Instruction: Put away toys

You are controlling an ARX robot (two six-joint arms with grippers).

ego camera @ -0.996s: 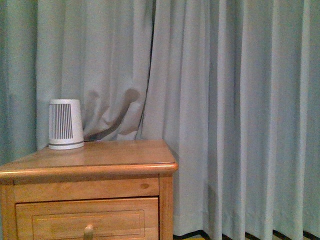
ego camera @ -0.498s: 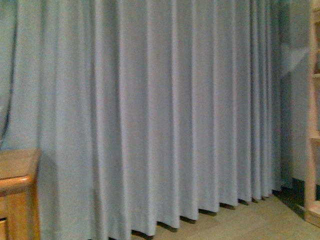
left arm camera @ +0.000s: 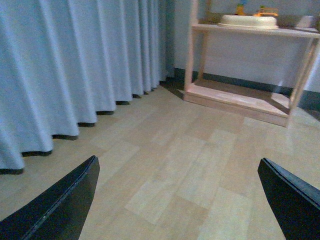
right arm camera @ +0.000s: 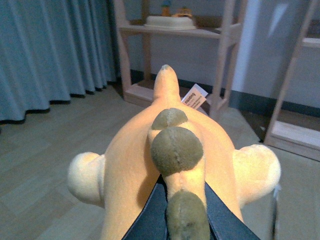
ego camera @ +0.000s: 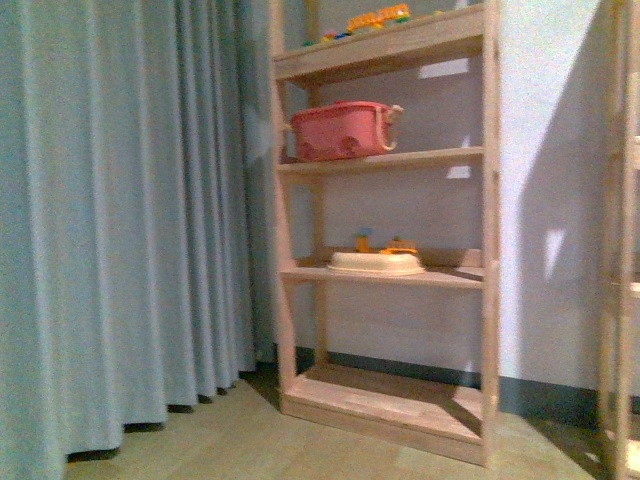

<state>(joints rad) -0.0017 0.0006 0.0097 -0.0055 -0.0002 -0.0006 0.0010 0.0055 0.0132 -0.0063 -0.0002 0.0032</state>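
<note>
Matt, soft fabric on plush toy [right arm camera: 127, 165]; pale wood shelf [ego camera: 385, 160]; matt cloth curtain [ego camera: 120, 220].

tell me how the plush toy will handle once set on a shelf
Probably soft and squashy: the plush toy shows stuffed, stitched bumps. Likely light, being plush throughout. Its rounded body may tip or roll on a shelf.

A curtain [ego camera: 120, 220] is hung at the left, reaching down to the floor [ego camera: 250, 440]. To its right a shelf unit [ego camera: 488, 250] is set against the wall [ego camera: 560, 200]. A toy vehicle [ego camera: 378, 17] is placed on its top shelf, a box [ego camera: 345, 130] on the shelf below, and a shallow basin [ego camera: 375, 263] on the third, with small toys [ego camera: 400, 246] on top of it. A second shelf unit [ego camera: 617, 300] is seen at the far right. A plush toy [right arm camera: 170, 165] is held between the right fingers [right arm camera: 150, 222], before the shelves.
</note>
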